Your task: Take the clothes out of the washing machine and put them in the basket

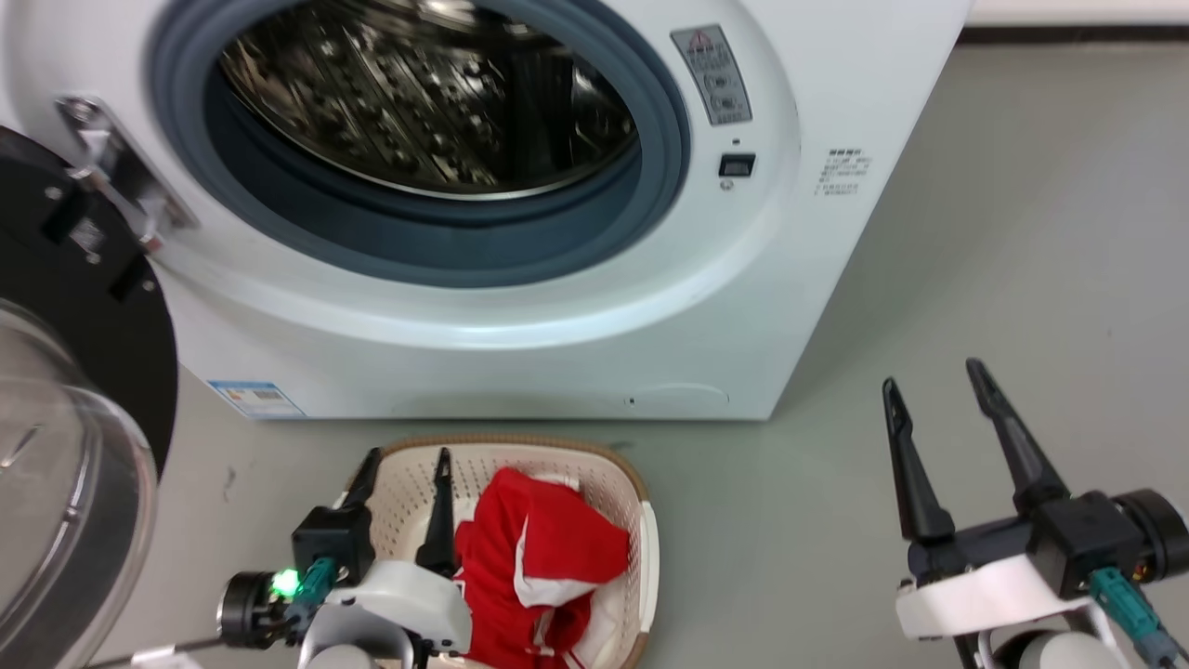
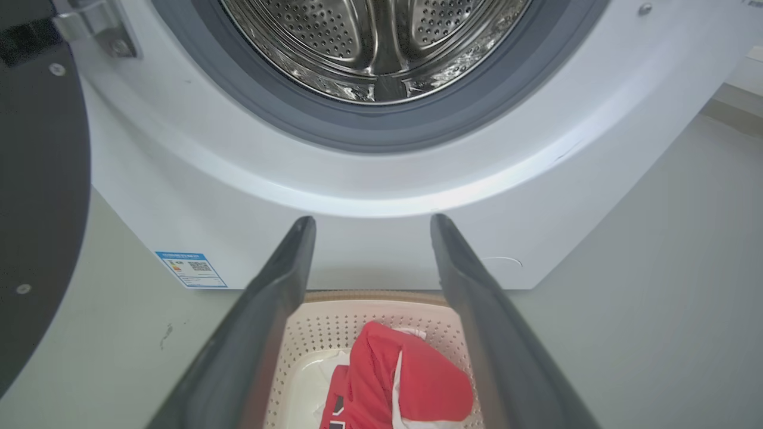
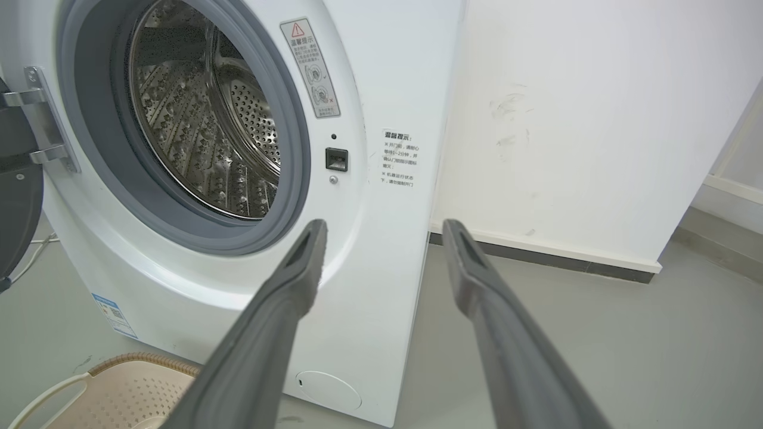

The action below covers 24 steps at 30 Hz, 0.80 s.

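The clothes (image 1: 534, 557) lie heaped in the basket (image 1: 557, 447), at six o'clock below the washing machine (image 1: 520, 353). The left gripper (image 1: 409, 455) hangs spread over the basket's nine o'clock side; the right gripper (image 1: 932, 373), spread and empty, sits at three o'clock

One washing machine (image 1: 520, 344) fills the upper frame, with one door (image 1: 102, 307) at the left edge, and one blue label (image 1: 255, 398) and one grey warning sticker (image 1: 712, 74) on its front. At bottom centre is one basket (image 1: 620, 483) holding one heap of clothes (image 1: 539, 548), the garments in it uncountable. Two grippers, the left gripper (image 1: 409, 455) lower left and the right gripper (image 1: 932, 373) lower right, have two fingers (image 1: 910, 465) each.
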Motion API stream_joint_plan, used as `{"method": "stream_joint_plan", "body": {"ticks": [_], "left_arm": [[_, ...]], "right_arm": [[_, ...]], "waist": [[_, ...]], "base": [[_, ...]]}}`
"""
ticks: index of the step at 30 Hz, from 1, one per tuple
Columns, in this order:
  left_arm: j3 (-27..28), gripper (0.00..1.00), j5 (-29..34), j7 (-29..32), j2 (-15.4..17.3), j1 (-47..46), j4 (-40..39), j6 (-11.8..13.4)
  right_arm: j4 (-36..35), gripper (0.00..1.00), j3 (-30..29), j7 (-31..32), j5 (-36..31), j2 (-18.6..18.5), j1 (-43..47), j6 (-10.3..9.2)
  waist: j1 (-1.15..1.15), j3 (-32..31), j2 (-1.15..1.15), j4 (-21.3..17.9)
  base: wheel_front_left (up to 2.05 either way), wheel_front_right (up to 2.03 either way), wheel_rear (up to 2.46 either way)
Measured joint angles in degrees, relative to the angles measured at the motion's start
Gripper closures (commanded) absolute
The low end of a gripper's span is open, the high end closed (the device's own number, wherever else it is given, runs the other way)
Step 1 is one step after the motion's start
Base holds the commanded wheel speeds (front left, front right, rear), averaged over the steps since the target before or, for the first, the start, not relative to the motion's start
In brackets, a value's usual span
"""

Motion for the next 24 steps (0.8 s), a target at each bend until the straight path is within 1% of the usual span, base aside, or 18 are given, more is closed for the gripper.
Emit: {"method": "stream_joint_plan", "body": {"ticks": [8, 9, 17, 24], "left_arm": [[6.50, 0.00, 5.59, -0.07, -2.86, 6.96, -11.24, 0.64], [7.93, 0.00, 7.19, -0.07, -3.38, 9.16, -14.54, 0.91], [9.38, 0.00, 11.34, -0.07, -4.30, 13.67, -19.70, 1.00], [10.07, 0.00, 11.63, -0.07, -4.58, 15.25, -21.32, 0.83]], "right_arm": [[0.46, 0.00, 0.31, 0.00, 0.54, 0.01, 3.59, 0.01], [0.48, 0.00, 0.16, 0.00, 1.04, 0.02, 4.30, 0.01], [0.49, 0.00, -0.38, 0.00, 2.10, 0.01, 6.92, 0.01], [0.35, 0.00, -0.62, 0.00, 3.49, 0.01, 9.02, 0.01]], "waist": [[0.00, -5.69, 0.00, 1.04], [0.00, -7.42, 0.00, 1.12], [0.00, -10.93, 0.00, 0.97], [0.01, -12.60, 0.00, 1.35]], "base": [[0.00, 0.00, 0.00], [0.00, 0.00, 0.00], [0.00, 0.00, 0.00], [0.00, 0.00, 0.00]]}}
